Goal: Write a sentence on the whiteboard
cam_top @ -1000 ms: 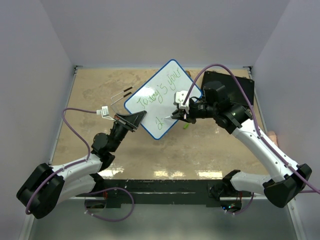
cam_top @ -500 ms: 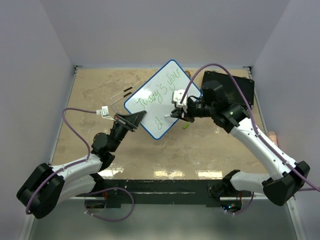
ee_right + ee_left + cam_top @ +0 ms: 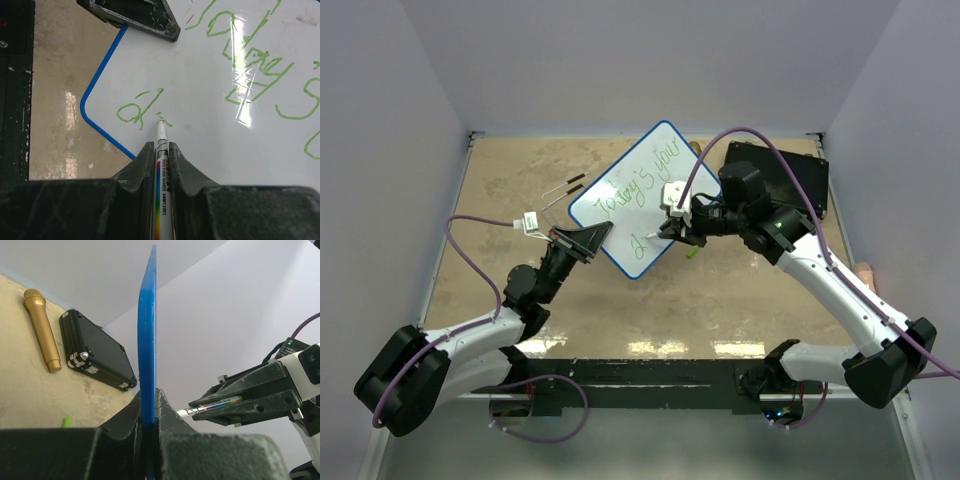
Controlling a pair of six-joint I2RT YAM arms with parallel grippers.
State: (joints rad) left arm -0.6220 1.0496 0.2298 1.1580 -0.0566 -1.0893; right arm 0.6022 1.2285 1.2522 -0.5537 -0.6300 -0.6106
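The whiteboard (image 3: 642,190), white with a blue rim, is held tilted up off the table. Green writing on it reads "Today's your", with a "d" and a short stroke below. My left gripper (image 3: 588,240) is shut on the board's lower left edge; in the left wrist view the board (image 3: 147,335) stands edge-on between the jaws of that gripper (image 3: 148,401). My right gripper (image 3: 672,228) is shut on a white marker (image 3: 162,155). The marker's tip touches the board (image 3: 210,125) just right of the "d". The marker (image 3: 212,406) also shows in the left wrist view.
A black rectangular case (image 3: 788,178) lies at the back right, under my right arm; it also shows in the left wrist view (image 3: 97,352), next to a gold microphone (image 3: 42,330). A green cap (image 3: 691,251) lies below the board. Two thin sticks (image 3: 565,190) lie left of it.
My right gripper has shifted slightly left along the board with the marker, and a short green stroke now follows the "d". The left gripper and board have stayed still.
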